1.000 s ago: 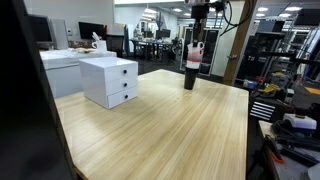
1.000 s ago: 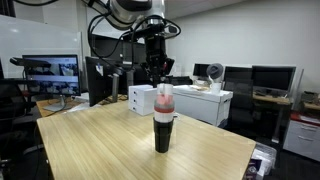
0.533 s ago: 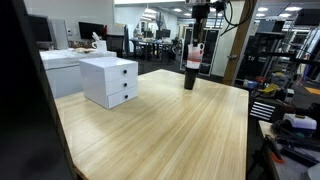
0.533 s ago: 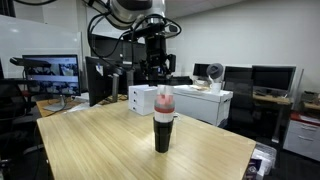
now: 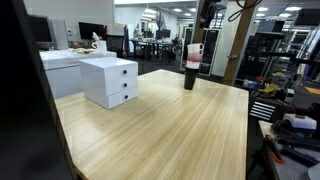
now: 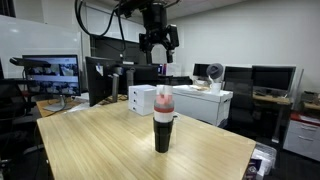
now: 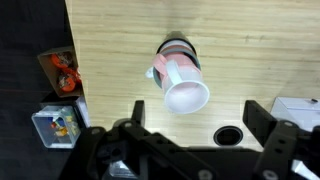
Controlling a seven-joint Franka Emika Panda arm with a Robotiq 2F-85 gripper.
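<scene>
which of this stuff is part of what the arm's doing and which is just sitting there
In hand:
- pincer, open, hanging above

Lying about:
- pale cup
- black tumbler under the cup
- white drawer unit
- table that bears it all

The bench (image 5: 160,130) is pale wood with a fine straight grain and a smooth satin sheen that picks up soft glare from the ceiling lights. The tumbler (image 6: 162,135) looks like dark matt plastic. The cup (image 6: 164,99) on top of it is pink and white, smooth and faintly glossy (plastic or coated paper, hard to tell). The drawer unit (image 5: 110,80) is white with a flat matt finish. The end effector (image 6: 160,55) is black, mostly matt, with a hard-looking casing
</scene>
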